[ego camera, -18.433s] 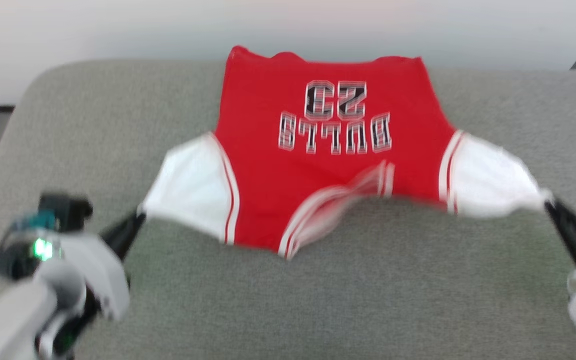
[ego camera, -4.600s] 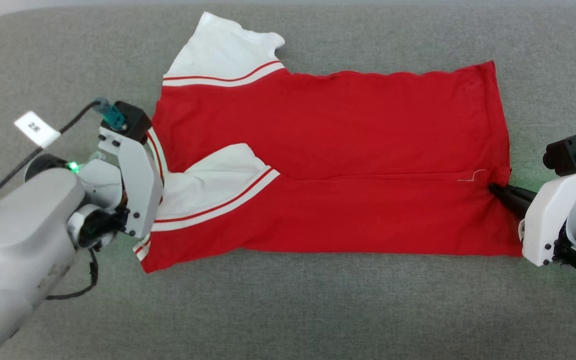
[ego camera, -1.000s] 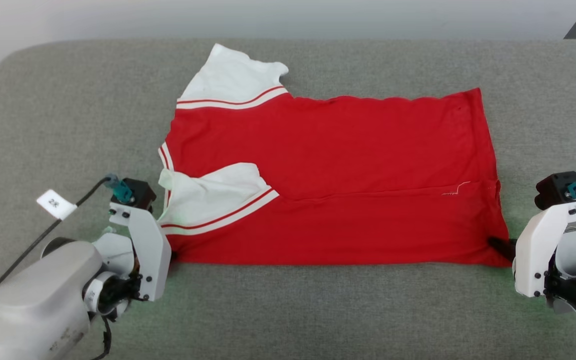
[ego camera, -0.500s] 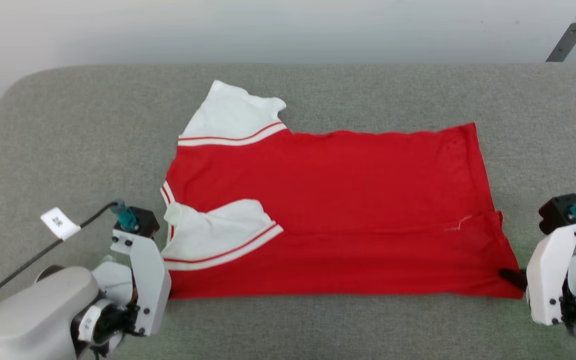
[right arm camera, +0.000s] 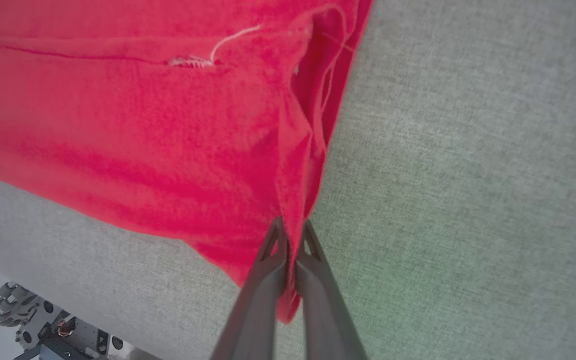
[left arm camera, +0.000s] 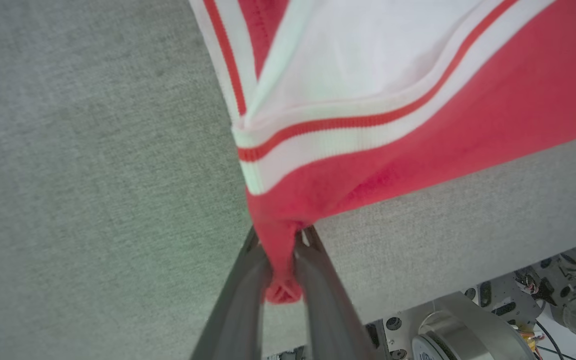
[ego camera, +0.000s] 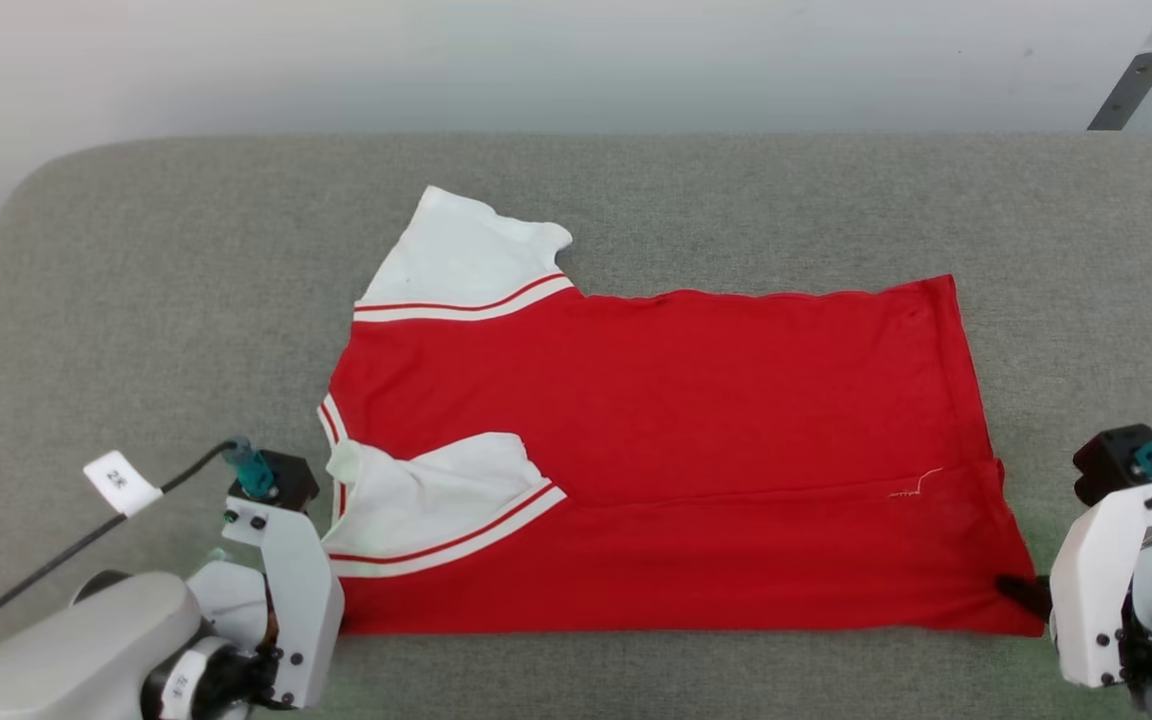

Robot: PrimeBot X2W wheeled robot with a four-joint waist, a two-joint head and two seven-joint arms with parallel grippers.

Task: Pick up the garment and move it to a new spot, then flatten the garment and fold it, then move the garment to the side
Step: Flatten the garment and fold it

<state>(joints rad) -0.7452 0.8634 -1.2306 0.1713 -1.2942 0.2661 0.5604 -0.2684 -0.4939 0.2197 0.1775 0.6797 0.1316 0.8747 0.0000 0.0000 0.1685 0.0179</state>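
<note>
The garment (ego camera: 656, 450) lies flat on the grey padded surface (ego camera: 736, 190), red body crosswise. Its near long edge is folded over, with one white sleeve (ego camera: 436, 505) lying on the red. The other sleeve (ego camera: 461, 255) sticks out at the far left. My left gripper (left arm camera: 283, 235) is shut on the garment's near left corner (left arm camera: 280, 280), red cloth bunched between the fingers. My right gripper (right arm camera: 292, 227) is shut on the near right hem corner (right arm camera: 288, 300). In the head view, the right gripper's (ego camera: 1021, 592) dark tips touch that corner.
The surface's rounded far left corner (ego camera: 46, 180) and the pale wall (ego camera: 536, 60) behind it bound the space. A tagged cable (ego camera: 116, 485) runs off my left wrist. The wheeled base (right arm camera: 23, 310) shows below the near edge.
Both grippers have drawn the garment along the surface toward the near edge, still holding its two near corners. The head view has tilted, so the whole picture sits lower.
</note>
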